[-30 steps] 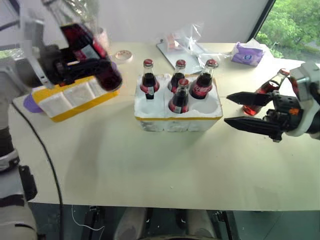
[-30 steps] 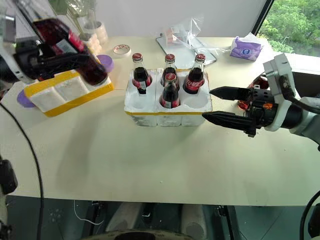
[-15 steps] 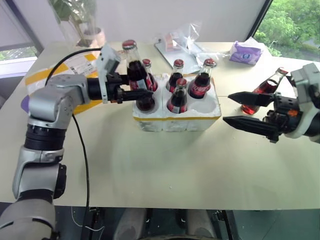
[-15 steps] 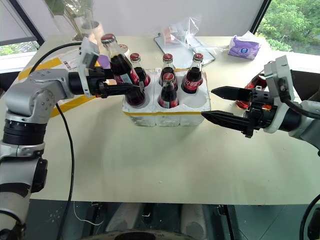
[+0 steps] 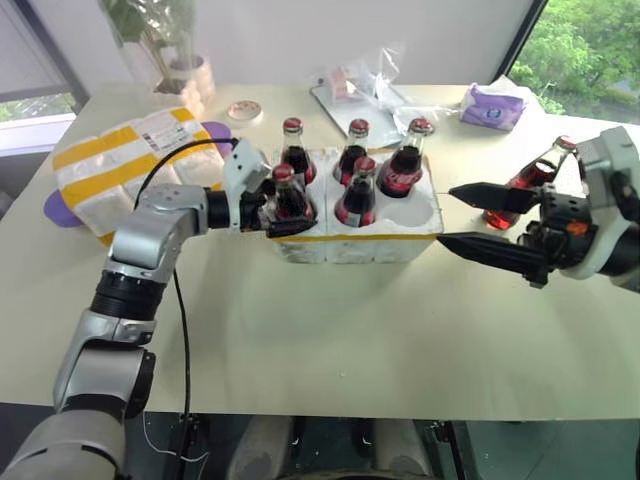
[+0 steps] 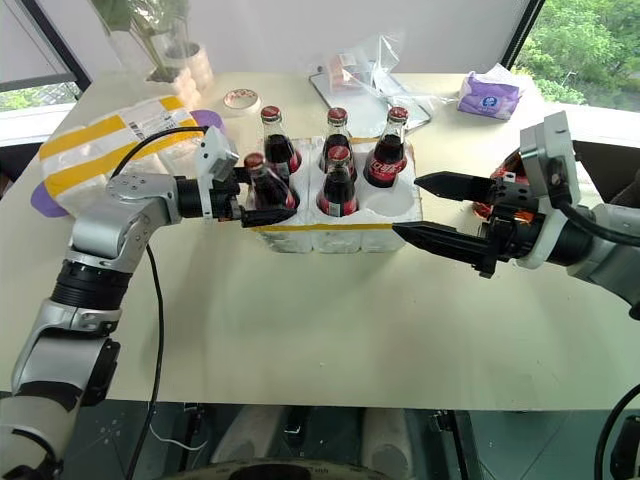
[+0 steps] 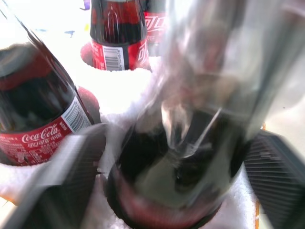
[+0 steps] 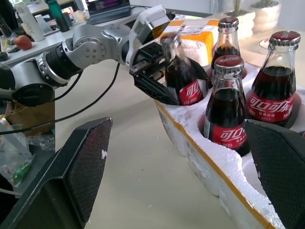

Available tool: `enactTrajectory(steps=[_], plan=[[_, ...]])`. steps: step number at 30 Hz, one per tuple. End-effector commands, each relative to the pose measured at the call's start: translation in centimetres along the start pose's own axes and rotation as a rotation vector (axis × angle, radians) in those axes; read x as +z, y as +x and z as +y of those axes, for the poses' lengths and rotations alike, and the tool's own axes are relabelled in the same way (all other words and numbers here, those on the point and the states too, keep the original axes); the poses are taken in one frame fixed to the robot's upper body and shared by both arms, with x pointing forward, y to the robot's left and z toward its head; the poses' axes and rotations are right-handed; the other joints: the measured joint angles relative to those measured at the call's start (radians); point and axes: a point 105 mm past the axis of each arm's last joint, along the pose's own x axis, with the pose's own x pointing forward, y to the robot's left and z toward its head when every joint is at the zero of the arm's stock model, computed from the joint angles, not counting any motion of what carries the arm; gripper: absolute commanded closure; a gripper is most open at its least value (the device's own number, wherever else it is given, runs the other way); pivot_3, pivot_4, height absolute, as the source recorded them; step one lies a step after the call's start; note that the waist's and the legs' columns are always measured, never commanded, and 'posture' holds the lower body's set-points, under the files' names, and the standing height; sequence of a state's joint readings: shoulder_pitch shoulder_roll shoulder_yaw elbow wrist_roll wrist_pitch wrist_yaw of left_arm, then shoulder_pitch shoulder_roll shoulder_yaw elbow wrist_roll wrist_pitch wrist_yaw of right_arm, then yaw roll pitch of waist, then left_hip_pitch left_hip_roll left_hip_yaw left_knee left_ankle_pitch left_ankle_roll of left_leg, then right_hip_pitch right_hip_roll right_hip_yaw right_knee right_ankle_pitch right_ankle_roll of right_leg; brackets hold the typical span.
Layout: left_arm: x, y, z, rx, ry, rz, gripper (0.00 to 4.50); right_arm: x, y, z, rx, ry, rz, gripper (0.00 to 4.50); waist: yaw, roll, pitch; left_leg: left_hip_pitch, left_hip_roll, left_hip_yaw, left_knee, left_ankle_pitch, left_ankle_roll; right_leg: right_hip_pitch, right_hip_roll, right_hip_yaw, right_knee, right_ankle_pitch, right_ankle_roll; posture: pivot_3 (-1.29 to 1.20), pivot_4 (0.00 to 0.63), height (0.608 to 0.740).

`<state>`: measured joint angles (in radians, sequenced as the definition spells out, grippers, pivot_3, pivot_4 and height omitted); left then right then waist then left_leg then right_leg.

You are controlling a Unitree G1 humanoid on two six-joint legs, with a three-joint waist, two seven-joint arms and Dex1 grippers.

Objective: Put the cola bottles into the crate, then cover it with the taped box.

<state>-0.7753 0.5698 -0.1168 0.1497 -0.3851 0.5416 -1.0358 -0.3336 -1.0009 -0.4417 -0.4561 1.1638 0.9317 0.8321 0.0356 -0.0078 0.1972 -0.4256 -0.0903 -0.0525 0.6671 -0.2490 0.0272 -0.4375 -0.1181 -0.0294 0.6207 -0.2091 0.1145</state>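
1. We start wide, on the pale tabletop (image 5: 300,340), which carries everything.
2. The taped box (image 5: 120,165) lies at the far left, well apart from the action, waiting for the covering step.
3. The crate (image 5: 355,240) sits mid-table, and we count five cola bottles (image 5: 405,160) standing in its wells; only the front right well looks empty.
4. The left hand (image 5: 283,208) is at the crate's front left well, its fingers either side of the bottle just seated there (image 6: 262,185). From the wrist view there seems to be a gap on both sides, so we judge the grip released, or nearly so.
5. The right hand (image 5: 490,222) hovers just beside the crate's right end, fingers spread wide, holding nothing.
6. The sixth bottle (image 5: 528,180) stands upright behind that right hand.
7. So we're in the loading step, nearly done. Next, we reckon the left hand backs straight off without tipping its bottle, and the sixth bottle gets picked up and stood in that last well.
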Motion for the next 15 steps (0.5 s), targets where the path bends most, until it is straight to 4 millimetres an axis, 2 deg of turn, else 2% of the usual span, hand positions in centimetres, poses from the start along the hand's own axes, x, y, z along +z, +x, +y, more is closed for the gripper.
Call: enactTrajectory(steps=[1, 6, 10, 13, 15], plan=[[3.1, -2.7, 0.6, 0.057, 0.071, -0.059, 0.07, 1.3, 0.0, 0.3, 0.020, -0.043, -0.019, 0.00, -0.002, 0.000, 0.000, 0.000, 0.000, 0.000, 0.000, 0.000, 0.000, 0.000, 0.000, 0.000, 0.000, 0.000, 0.000, 0.00, 0.150, 0.738], [7.2, -7.5, -0.8, 0.044, 0.070, -0.115, 0.07, 1.3, 0.0, 0.2, 0.018, -0.047, -0.011, 0.00, -0.004, 0.000, 0.000, 0.000, 0.000, 0.000, 0.000, 0.000, 0.000, -0.001, 0.000, 0.000, 0.000, 0.000, 0.000, 0.00, 0.150, 0.738], [9.9, -11.4, -3.2, -0.022, 0.055, -0.121, 0.07, 1.1, -0.3, 0.1, 0.016, -0.047, -0.003, 0.00, -0.007, 0.000, 0.000, 0.000, 0.000, 0.000, 0.000, 0.000, 0.000, 0.000, 0.001, 0.000, 0.000, 0.000, 0.000, 0.00, 0.150, 0.738], [10.6, -13.0, -5.0, -0.082, 0.045, -0.101, 0.07, 0.9, -0.5, -0.2, 0.002, -0.053, 0.006, 0.00, -0.008, 0.000, 0.000, 0.001, 0.000, 0.000, 0.000, 0.000, 0.000, 0.001, 0.001, -0.001, 0.000, 0.000, 0.000, 0.00, 0.150, 0.738], [10.4, -13.1, -5.6, -0.096, 0.049, -0.073, 0.07, 0.9, -0.7, -0.9, -0.037, -0.057, 0.005, 0.00, -0.007, 0.000, 0.000, 0.001, 0.000, 0.000, 0.000, 0.000, 0.000, 0.002, 0.001, -0.001, 0.000, 0.000, 0.000, 0.00, 0.150, 0.738]])
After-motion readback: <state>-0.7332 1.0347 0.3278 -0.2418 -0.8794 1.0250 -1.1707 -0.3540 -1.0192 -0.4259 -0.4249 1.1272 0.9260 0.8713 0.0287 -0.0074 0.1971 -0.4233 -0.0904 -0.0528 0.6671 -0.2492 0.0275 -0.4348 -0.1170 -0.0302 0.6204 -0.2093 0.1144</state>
